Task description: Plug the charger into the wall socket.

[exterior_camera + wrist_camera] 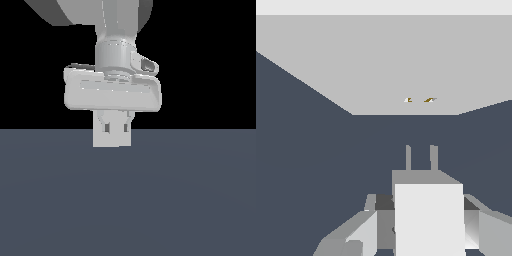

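In the wrist view my gripper [425,222] is shut on the charger [428,220], a plain off-white block held between the fingers [363,227]. Its two thin prongs [420,157] point toward the wall socket [381,65], a light-grey upright plate with two tiny orange-brown holes [418,100]. A gap of dark floor lies between the prongs and the plate. In the exterior view the gripper [116,131] points down over a pale rectangle [112,141]. I cannot tell the charger from the plate there.
A flat dark blue-grey floor [190,200] spreads all around, and it also shows in the wrist view [301,165]. The background above it in the exterior view is black. The arm's wrist and hand [112,92] fill the upper middle.
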Robot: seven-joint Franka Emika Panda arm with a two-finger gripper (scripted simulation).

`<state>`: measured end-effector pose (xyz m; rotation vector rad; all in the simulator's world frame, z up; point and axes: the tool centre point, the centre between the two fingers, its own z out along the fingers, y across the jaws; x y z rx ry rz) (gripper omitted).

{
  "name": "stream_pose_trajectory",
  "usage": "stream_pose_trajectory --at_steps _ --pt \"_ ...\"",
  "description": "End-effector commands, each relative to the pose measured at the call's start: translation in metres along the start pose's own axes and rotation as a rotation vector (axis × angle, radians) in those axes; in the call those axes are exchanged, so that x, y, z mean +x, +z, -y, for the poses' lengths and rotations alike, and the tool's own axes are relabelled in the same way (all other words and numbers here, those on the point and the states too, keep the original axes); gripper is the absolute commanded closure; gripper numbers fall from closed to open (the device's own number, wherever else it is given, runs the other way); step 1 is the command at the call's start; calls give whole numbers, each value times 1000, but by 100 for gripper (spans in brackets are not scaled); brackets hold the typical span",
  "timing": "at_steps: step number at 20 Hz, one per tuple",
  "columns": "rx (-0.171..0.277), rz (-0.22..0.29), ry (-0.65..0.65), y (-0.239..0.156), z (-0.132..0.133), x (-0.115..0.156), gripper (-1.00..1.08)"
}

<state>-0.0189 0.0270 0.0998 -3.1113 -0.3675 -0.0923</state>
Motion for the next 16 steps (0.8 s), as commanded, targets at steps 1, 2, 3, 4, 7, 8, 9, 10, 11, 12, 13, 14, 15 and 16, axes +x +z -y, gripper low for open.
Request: stream_pose_trajectory --at_steps 1,2,3,4,7,8,9,10,11,12,13,14,15,16 --pt "0 0 0 0 0 7 108" --pt "0 0 0 0 0 10 108" --pt "0 0 0 1 0 14 108" --pt "0 0 0 1 0 18 108" --pt "0 0 0 2 0 29 108" --pt "-1 0 0 2 0 32 108" --pt "-1 0 0 2 0 34 108" --pt "-1 0 0 2 0 37 108" --pt "-1 0 0 2 0 38 108" --pt "-1 0 0 2 0 40 108" --pt "-1 0 0 2 0 41 108" --pt "-1 0 0 2 0 42 108" --pt "-1 0 0 2 0 42 108" --pt "-1 0 0 2 0 42 108"
